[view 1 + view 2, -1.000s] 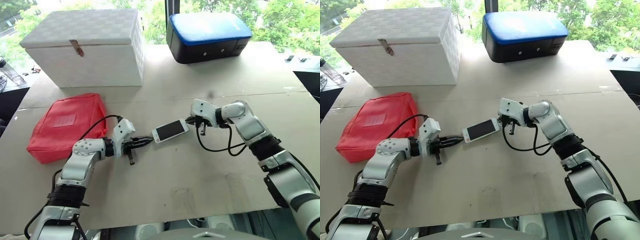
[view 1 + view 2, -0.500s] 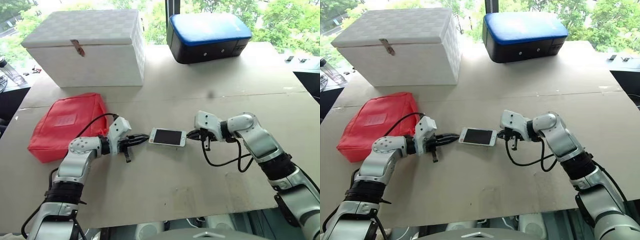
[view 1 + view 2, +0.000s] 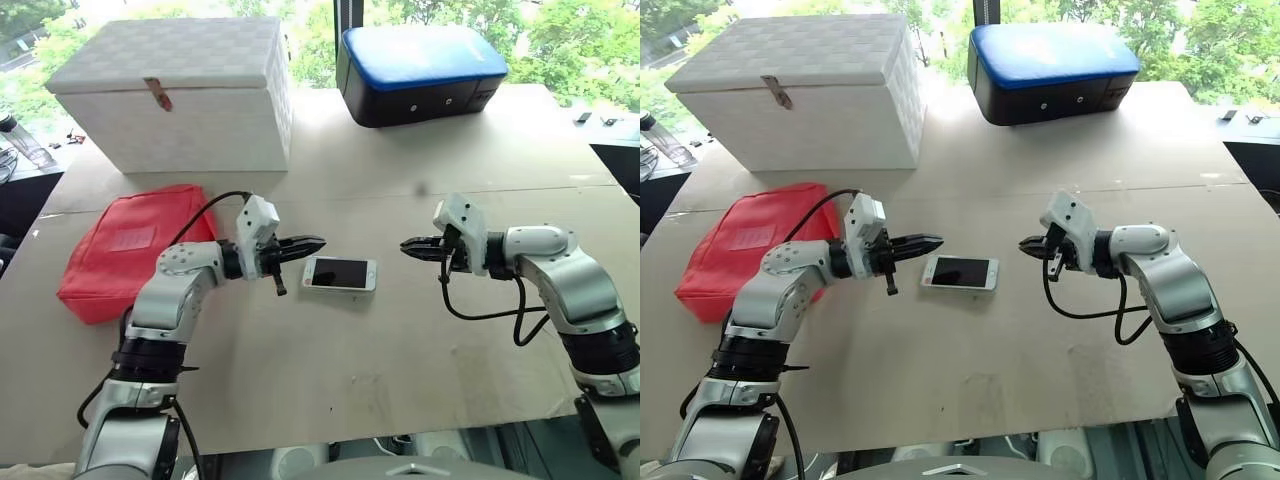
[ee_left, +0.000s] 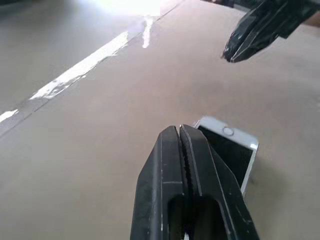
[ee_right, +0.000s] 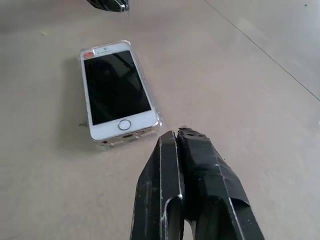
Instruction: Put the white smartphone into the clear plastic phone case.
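White smartphone (image 5: 116, 90) sits in its clear plastic phone case (image 5: 156, 116); both pinched-shut, empty grippers, left gripper (image 3: 318, 242) and right gripper (image 3: 405, 245), risk nudging it loose

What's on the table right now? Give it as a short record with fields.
phone: white smartphone lies flat, screen up, inside clear plastic phone case
left tool: shut, off the phone
right tool: shut, off the phone
table: also bears red pouch, white box, blue-topped black box
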